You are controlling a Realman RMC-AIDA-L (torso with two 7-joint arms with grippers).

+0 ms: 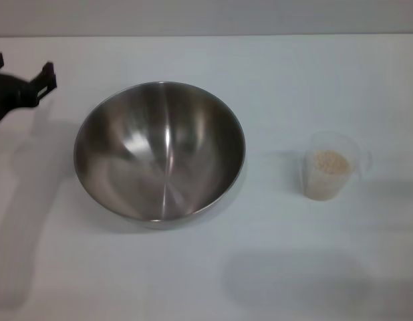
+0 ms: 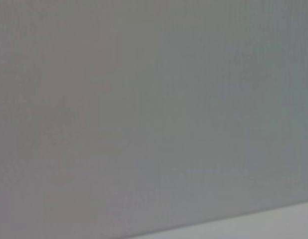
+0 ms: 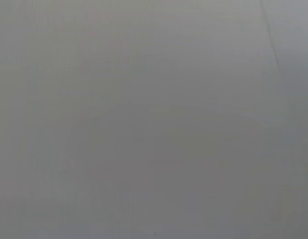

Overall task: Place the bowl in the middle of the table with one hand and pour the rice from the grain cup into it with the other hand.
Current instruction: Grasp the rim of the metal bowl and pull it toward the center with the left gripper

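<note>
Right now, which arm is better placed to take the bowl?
The left. Its gripper is beside the bowl, apart from it. The right arm is not in view, and the cup stands on that side.

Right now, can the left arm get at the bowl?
Probably yes. The left gripper hangs at the table's left edge, fingers apart, with only bare tabletop between it and the bowl. The cup stands well off on the other side.
</note>
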